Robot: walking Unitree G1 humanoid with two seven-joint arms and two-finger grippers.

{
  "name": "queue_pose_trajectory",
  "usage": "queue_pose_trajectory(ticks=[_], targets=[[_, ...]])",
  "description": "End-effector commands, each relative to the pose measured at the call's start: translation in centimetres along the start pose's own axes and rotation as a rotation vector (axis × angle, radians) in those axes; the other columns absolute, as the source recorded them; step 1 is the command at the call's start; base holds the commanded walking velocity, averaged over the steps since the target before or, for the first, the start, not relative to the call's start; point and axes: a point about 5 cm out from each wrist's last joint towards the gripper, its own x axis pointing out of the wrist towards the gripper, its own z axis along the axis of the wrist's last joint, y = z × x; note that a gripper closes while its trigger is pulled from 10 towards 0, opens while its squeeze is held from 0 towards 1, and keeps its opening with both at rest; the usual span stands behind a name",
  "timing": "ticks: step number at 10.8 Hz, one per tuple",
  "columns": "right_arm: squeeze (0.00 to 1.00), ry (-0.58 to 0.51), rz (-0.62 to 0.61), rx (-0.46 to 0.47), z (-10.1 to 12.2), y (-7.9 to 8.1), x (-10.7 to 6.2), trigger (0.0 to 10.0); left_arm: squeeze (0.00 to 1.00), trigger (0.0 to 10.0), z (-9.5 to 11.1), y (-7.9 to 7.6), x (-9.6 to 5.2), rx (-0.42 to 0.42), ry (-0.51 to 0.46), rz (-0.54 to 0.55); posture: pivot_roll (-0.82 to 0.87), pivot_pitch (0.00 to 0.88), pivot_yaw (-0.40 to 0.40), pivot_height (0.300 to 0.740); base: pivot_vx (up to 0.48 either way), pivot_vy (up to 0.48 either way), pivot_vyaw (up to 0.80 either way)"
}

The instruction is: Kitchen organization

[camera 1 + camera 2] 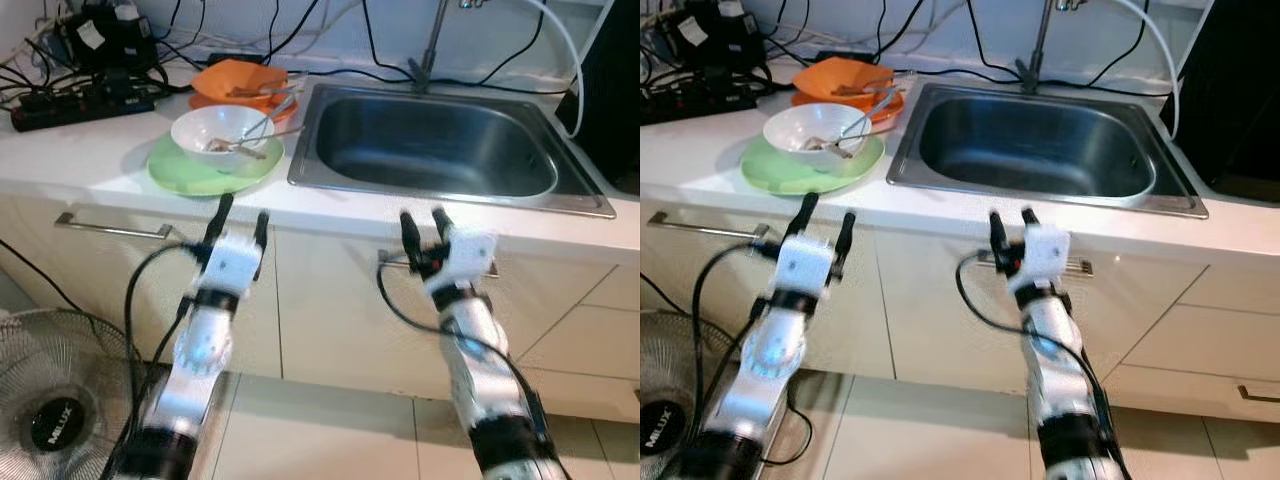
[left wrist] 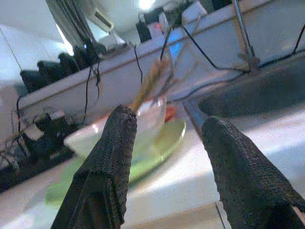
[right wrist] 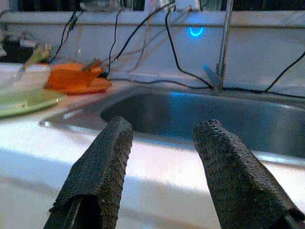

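Left eye view has both grippers raised before the counter edge, fingers spread and empty. The left gripper (image 1: pixel 240 217) sits just below the green plate (image 1: pixel 190 173), which lies left of the sink (image 1: pixel 432 145). On that plate stands a white bowl (image 1: pixel 212 128) with spoons leaning out; behind it sits an orange bowl (image 1: pixel 236 78). The right gripper (image 1: pixel 424 222) hangs below the sink's front rim.

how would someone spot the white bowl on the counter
Find the steel sink set into the white counter; dishes sit to its left. The white bowl rests on a green plate, nearer the counter's front edge than the orange dishes, with utensils inside.
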Motion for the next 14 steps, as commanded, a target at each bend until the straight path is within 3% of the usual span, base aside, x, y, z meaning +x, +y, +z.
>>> queue_pose_trajectory(ticks=[1, 4, 8, 14], targets=[[0.0, 0.015, -0.005, 0.018, -0.1, 0.2, 0.4, 10.0, 0.0, 10.0, 0.1, -0.4, 0.5, 0.021, 0.004, -0.014, 0.18, 0.0, -0.039, 0.74, 0.0, 0.0, 0.0], [0.0, 0.015, 0.012, 0.025, 0.1, 0.9, 1.2, 10.0, 0.0, 10.0, 0.9, -0.1, 2.3, 0.12, -0.03, -0.056, 0.18, 0.0, -0.042, 0.74, 0.0, 0.0, 0.0], [0.0, 0.018, 0.01, 0.022, 0.0, 0.9, 1.5, 10.0, 0.0, 10.0, 0.8, -0.6, 2.4, 0.129, -0.03, -0.066, 0.18, 0.0, -0.04, 0.74, 0.0, 0.0, 0.0], [0.0, 0.025, 0.017, 0.026, -0.2, 1.1, 1.4, 10.0, 0.0, 10.0, 1.1, 0.2, 3.4, 0.197, -0.041, -0.043, 0.19, 0.0, -0.041, 0.74, 0.0, 0.0, 0.0]])
